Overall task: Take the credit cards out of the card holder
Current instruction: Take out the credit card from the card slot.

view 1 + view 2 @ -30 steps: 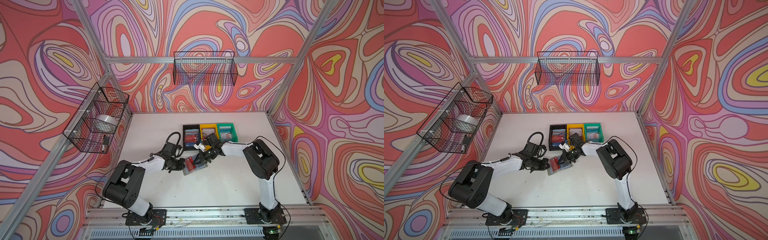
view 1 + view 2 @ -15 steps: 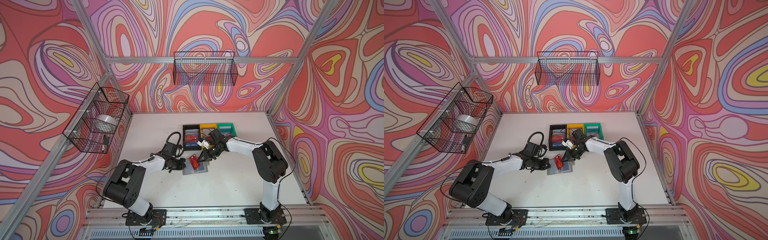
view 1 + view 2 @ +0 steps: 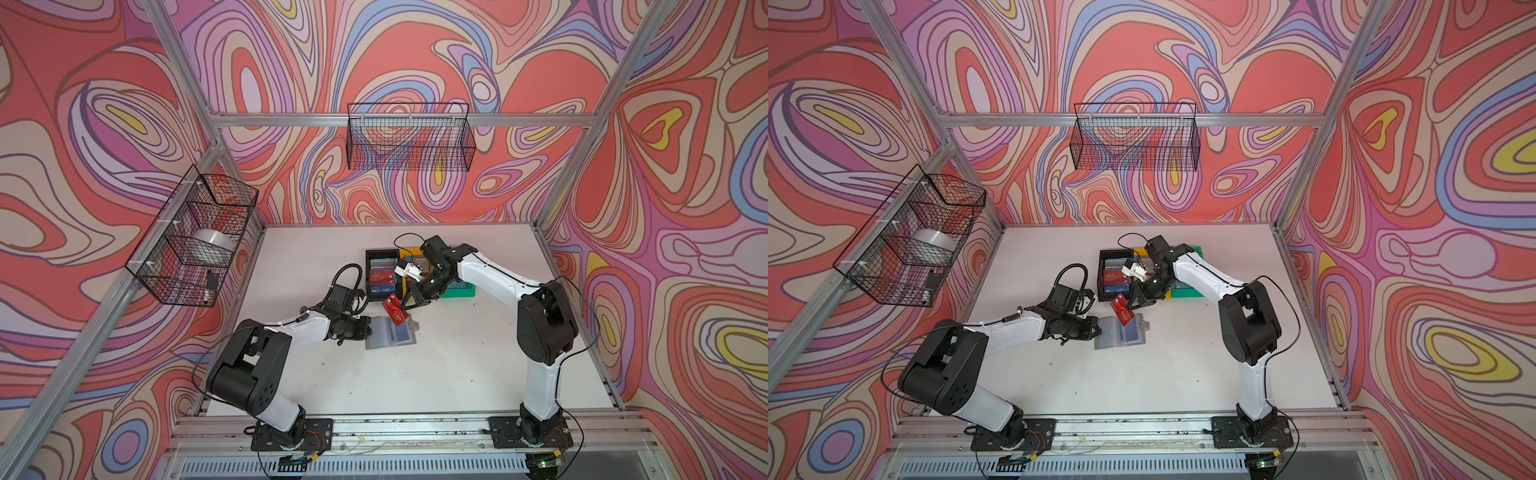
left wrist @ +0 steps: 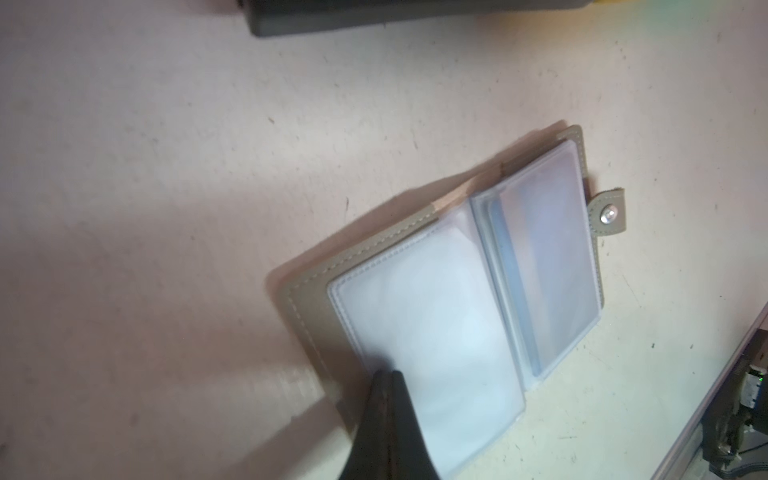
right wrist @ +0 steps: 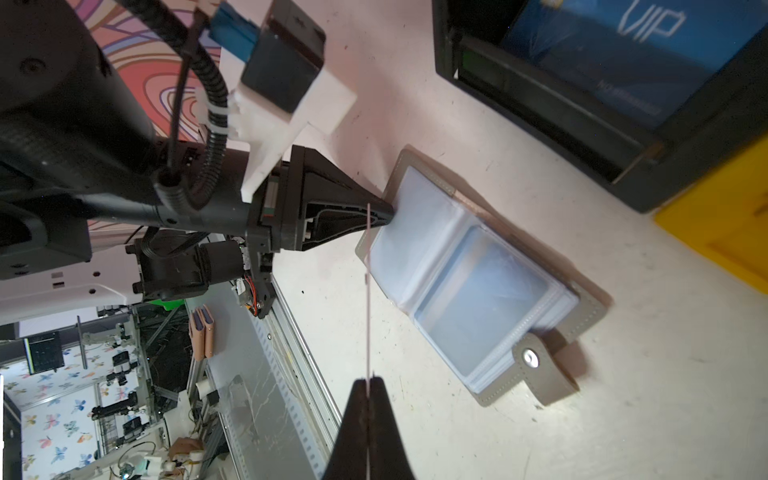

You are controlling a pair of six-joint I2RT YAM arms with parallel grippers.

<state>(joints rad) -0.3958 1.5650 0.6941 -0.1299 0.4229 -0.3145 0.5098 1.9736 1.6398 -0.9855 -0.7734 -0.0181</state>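
The grey card holder (image 3: 390,337) (image 3: 1120,336) lies open on the white table, snap tab (image 4: 607,214) (image 5: 540,365) to one side. Something bluish shows through its clear sleeves (image 4: 540,270) (image 5: 482,295). My left gripper (image 3: 369,328) (image 3: 1098,330) (image 4: 388,372) is shut, its tips pressing the holder's left page. My right gripper (image 3: 405,305) (image 3: 1133,305) (image 5: 368,380) is shut on a red VIP credit card (image 3: 394,309) (image 3: 1122,311), held clear above the holder. The right wrist view shows that card edge-on (image 5: 368,291).
Behind the holder stand a black bin (image 3: 367,274) (image 3: 1101,274) (image 5: 540,104) holding red and blue cards (image 3: 380,275) (image 5: 623,54), a yellow bin (image 5: 727,232) and a green bin (image 3: 457,292) (image 3: 1185,291). Wire baskets (image 3: 409,137) (image 3: 195,237) hang on the walls.
My right gripper has drawn the red card out of the holder and lifted it up and back toward the bins. The left gripper has stayed on the holder.
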